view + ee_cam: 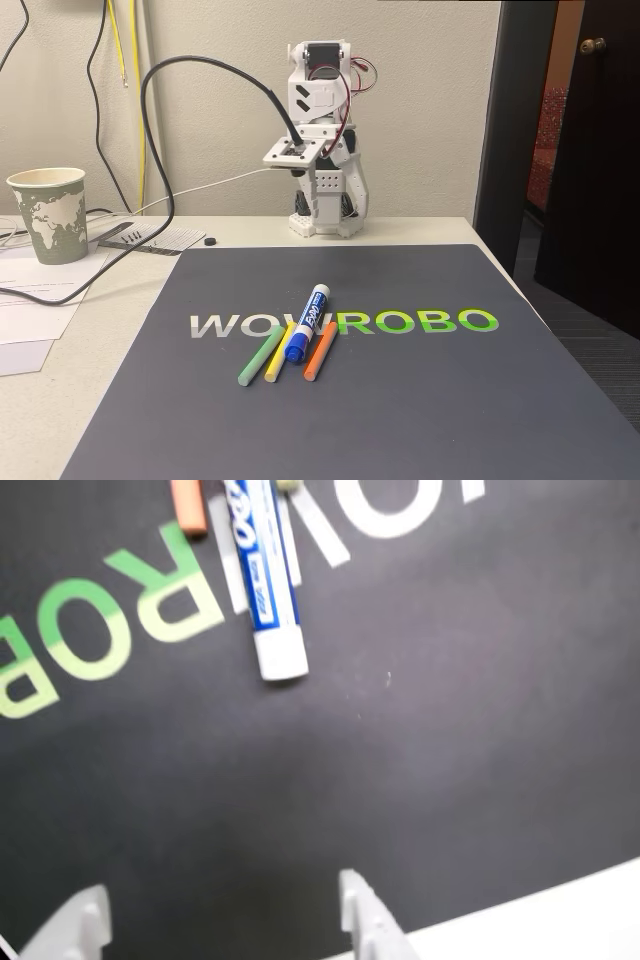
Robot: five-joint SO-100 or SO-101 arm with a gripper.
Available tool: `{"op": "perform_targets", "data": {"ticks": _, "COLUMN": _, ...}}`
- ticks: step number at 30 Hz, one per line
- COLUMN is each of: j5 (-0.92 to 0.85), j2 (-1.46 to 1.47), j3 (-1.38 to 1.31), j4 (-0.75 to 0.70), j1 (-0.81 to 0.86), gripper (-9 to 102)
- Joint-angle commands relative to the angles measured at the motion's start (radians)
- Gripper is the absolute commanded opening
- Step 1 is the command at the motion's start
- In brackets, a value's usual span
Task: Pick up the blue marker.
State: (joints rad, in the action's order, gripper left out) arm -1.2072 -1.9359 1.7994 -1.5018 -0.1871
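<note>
Near the mat's middle: the marker (307,324) lies flat between the yellow stick (278,352) and orange stick (320,351).
Gripper (225,915): fingers spread, holding nothing, well apart from the marker.
Done: nothing yet.
Left: reach, grab, lift.
Room: bare mat (420,400) toward its back edge; sticks crowd both sides.

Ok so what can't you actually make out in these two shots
- Blue marker: in the wrist view the top edge cuts off its cap end.
- Orange stick: wrist view, cut off by the same edge.
- Gripper: wrist view, the bottom edge hides everything below the two finger tips.
- Arm: fixed view, folded up, gripper visible but hard to tell from the white base behind it.
- Marker label text: too small in the fixed view.
</note>
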Motion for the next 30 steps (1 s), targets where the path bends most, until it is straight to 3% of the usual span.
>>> {"op": "perform_targets", "data": {"ticks": 1, "j5": -0.006, "j2": 0.026, "j3": -0.067, "j4": 0.041, "j1": 0.005, "gripper": 30}}
{"op": "perform_targets", "data": {"ticks": 15, "j5": -0.089, "j2": 0.212, "j3": -0.14, "j4": 0.19, "j1": 0.046, "gripper": 30}}
{"op": "perform_targets", "data": {"ticks": 30, "j5": -0.121, "j2": 0.488, "j3": -0.414, "j4": 0.092, "j1": 0.067, "gripper": 30}}
